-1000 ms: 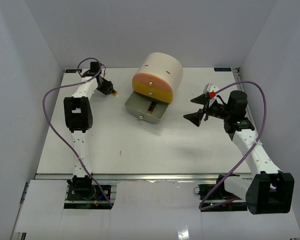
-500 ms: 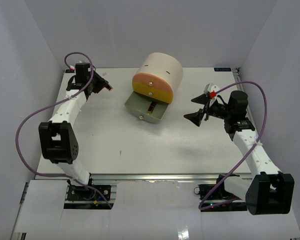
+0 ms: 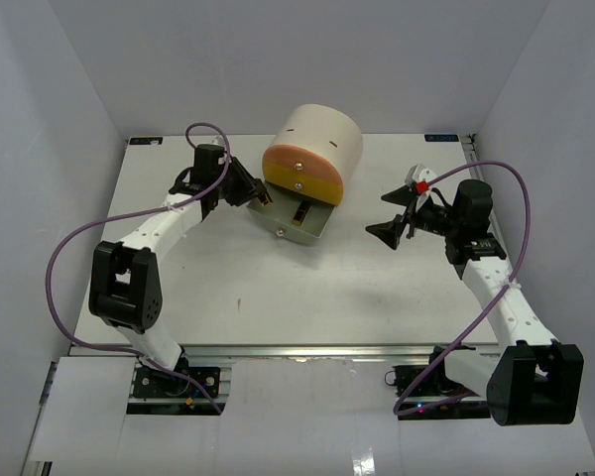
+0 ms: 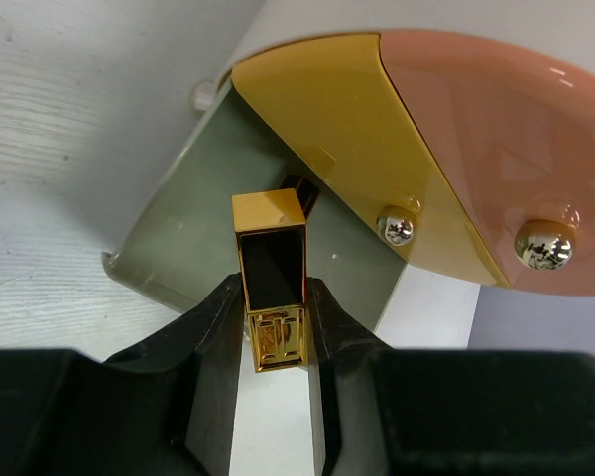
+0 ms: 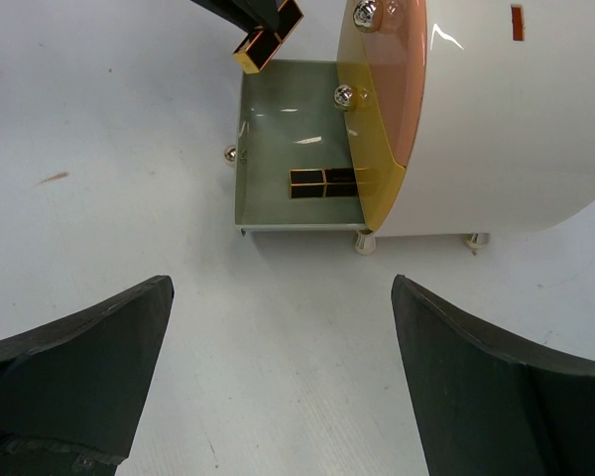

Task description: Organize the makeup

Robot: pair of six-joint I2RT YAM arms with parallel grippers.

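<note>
My left gripper (image 3: 259, 194) (image 4: 276, 307) is shut on a black-and-gold lipstick tube (image 4: 271, 273) and holds it over the near left edge of the open green drawer (image 3: 274, 210) (image 4: 178, 238) of the cream drawer unit (image 3: 322, 139). The held tube also shows at the top of the right wrist view (image 5: 268, 37). A second lipstick tube (image 5: 322, 182) (image 3: 301, 213) lies inside the drawer. My right gripper (image 3: 395, 214) (image 5: 283, 377) is open and empty above the table, right of the drawer. No palettes or sponges are in view.
The drawer unit has an orange top front (image 4: 496, 129) and a yellow middle front (image 4: 347, 119), both shut, with silver knobs. The enclosure walls stand close on the left, right and back.
My left arm has swung from the table's far left corner to the right, carrying the lipstick tube to the open drawer. My right arm has not moved.
</note>
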